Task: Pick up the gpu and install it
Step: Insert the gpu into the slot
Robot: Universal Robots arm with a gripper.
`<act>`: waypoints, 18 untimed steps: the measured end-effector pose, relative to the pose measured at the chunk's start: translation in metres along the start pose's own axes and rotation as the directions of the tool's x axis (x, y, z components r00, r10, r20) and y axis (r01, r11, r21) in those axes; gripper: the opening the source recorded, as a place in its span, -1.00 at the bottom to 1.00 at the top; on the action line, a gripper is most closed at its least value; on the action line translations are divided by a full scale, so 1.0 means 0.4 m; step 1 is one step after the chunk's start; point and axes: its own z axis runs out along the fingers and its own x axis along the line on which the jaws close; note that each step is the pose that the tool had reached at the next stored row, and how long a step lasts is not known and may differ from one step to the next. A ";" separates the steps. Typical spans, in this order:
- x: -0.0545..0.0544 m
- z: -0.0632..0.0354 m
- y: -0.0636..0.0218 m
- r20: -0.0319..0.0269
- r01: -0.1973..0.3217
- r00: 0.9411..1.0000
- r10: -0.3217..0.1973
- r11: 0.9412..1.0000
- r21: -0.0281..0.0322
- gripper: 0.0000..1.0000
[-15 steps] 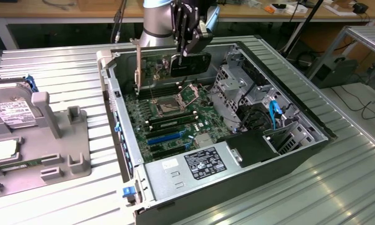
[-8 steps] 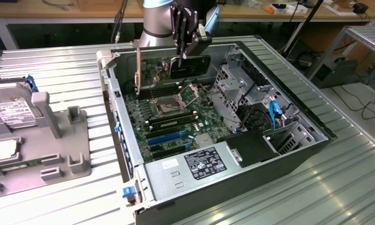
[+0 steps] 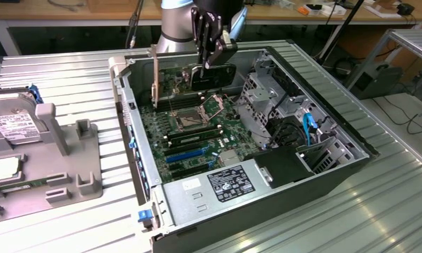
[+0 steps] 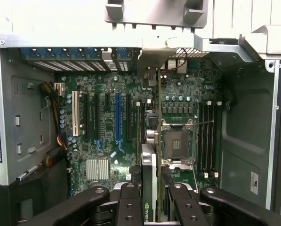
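The pincer [image 3: 209, 62] hangs over the open computer case [image 3: 337, 158] on the ribbed metal surface [image 3: 70, 84]. It is partly closed, clamped on the gpu [image 3: 214, 78], which is held on edge above the motherboard [image 3: 149, 118] with its silver bracket [image 3: 155, 79] by the case's rear wall.

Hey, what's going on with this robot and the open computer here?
A robot arm's gripper is clamped on a graphics card, holding it on edge inside the open computer case, just above the motherboard. The card does not look seated in a slot yet. A hard drive sits on a grey tray at the exterior view's left.
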 end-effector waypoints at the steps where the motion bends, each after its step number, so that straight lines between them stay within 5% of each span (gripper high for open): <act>1: 0.000 0.000 0.000 0.000 0.000 1.000 0.000 1.000 0.000 -0.47; 12: 0.000 0.000 0.000 0.000 0.000 1.000 0.000 1.000 0.000 -0.47; 15: 0.001 0.001 0.000 0.008 0.000 1.000 0.000 1.000 -0.010 -0.47; 18: 0.001 0.001 0.000 0.008 0.000 1.000 0.000 1.000 -0.010 -0.47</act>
